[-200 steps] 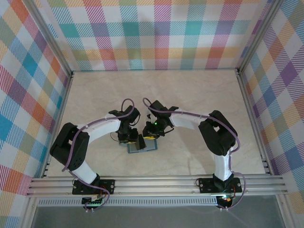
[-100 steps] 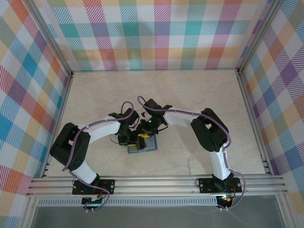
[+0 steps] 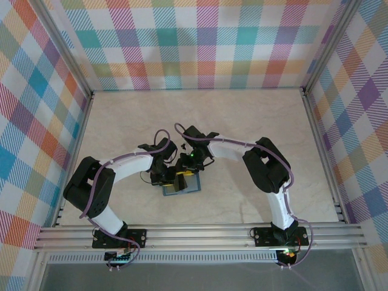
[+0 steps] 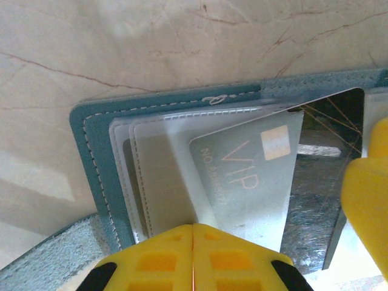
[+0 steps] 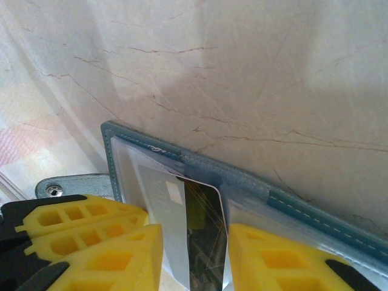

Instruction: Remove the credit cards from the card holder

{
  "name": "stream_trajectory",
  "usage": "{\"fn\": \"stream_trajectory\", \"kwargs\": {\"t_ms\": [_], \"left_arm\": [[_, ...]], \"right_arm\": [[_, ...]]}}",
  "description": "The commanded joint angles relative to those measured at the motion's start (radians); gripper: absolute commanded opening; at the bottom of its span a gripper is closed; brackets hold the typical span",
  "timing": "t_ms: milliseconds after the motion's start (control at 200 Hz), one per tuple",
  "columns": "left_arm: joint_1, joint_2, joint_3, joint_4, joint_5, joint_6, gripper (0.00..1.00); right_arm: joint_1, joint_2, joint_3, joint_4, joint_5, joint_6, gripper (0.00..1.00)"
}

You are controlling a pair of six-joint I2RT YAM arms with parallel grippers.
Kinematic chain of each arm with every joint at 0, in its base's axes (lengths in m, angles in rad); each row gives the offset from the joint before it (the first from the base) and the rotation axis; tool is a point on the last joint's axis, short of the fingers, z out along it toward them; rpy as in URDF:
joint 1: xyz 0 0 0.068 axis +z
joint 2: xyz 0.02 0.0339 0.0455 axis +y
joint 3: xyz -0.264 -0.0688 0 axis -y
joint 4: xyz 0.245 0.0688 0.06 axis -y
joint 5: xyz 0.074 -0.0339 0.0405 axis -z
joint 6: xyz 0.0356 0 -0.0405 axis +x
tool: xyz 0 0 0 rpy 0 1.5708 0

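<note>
Now left claw (image 4: 193, 242) clenched, right claw (image 5: 195, 242) parted astride glossy rectangular card (image 4: 248, 176).

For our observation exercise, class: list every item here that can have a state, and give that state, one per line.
card holder: open, lying flat on the table.
credit cards: tilted, partly out of their pocket.
left gripper: jaws shut, at the cards' edge.
right gripper: jaws open, astride a card.
</note>
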Motion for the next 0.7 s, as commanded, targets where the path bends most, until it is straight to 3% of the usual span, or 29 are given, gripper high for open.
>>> {"fn": "stream_trajectory", "kwargs": {"t_ms": [0,395,695], "left_arm": [[0.011,0.023,-0.01,-0.017,-0.012,0.0,0.08],[0.021,0.021,0.003,-0.034,-0.025,0.003,0.1],[0.028,0.035,0.009,-0.038,-0.026,0.011,0.09]], "right_arm": [[0.011,0.026,0.02,-0.032,-0.025,-0.043,0.36],[0.035,0.049,0.025,-0.046,-0.068,-0.089,0.37],[0.036,-0.029,-0.051,0.035,-0.093,-0.055,0.35]]}}
